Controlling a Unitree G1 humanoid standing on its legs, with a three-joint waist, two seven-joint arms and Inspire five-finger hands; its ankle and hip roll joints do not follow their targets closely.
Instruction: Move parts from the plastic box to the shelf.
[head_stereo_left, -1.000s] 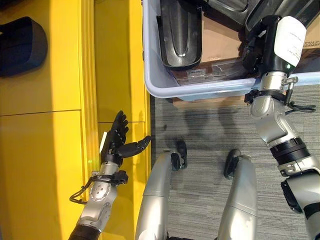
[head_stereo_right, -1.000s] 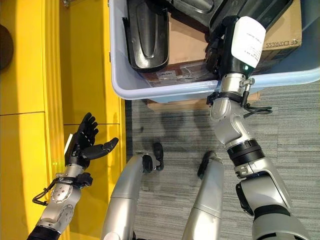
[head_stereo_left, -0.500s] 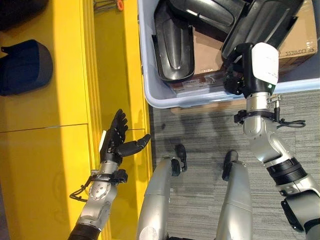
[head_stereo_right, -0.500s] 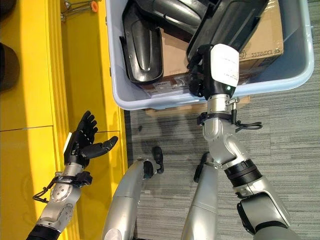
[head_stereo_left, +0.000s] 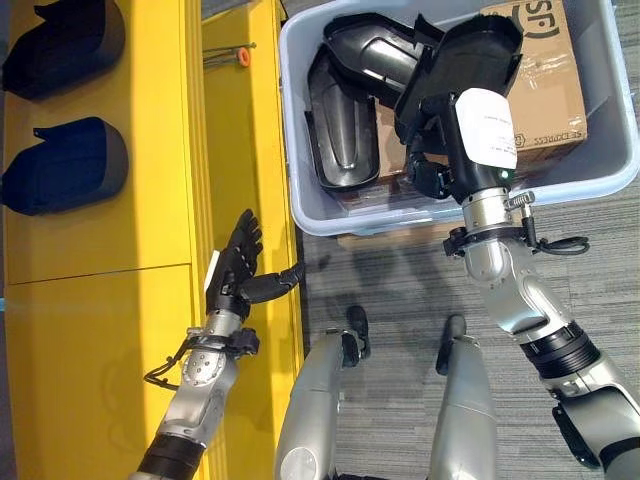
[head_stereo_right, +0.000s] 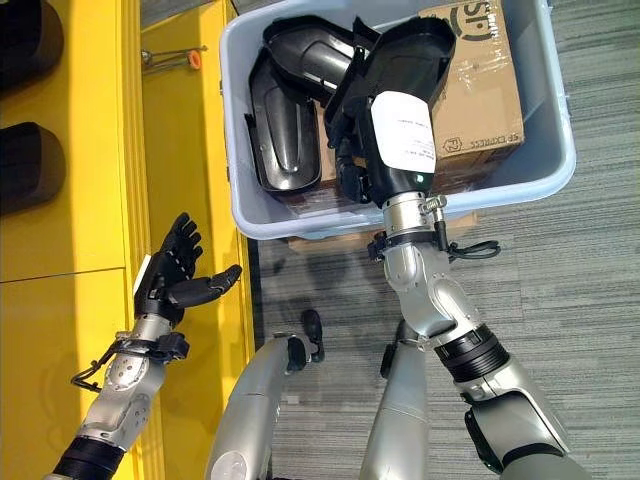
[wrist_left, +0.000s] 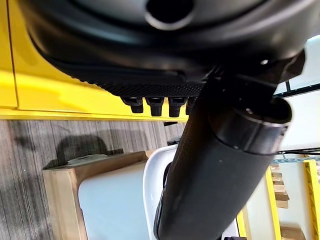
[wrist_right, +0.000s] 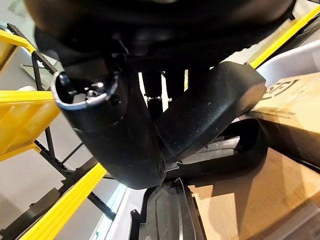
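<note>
Right hand (head_stereo_right: 372, 150) inside the pale blue plastic box (head_stereo_left: 300, 200), fingers and thumb wrapped tight round a big black moulded plastic part (head_stereo_left: 470, 50), holding it tilted above the brown cardboard carton (head_stereo_left: 555, 80). More black curved parts (head_stereo_left: 340, 140) lying in the same box. Left hand (head_stereo_left: 232, 275) out over the yellow shelf (head_stereo_left: 100, 230), fingers straight and spread, holding nothing. Two dark blue rounded parts (head_stereo_left: 65, 165) resting on that shelf.

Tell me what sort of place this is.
Likely a factory or warehouse parts-handling station: a pale blue plastic box of black moulded plastic parts, a yellow metal shelf holding similar dark parts, and grey carpet flooring.
</note>
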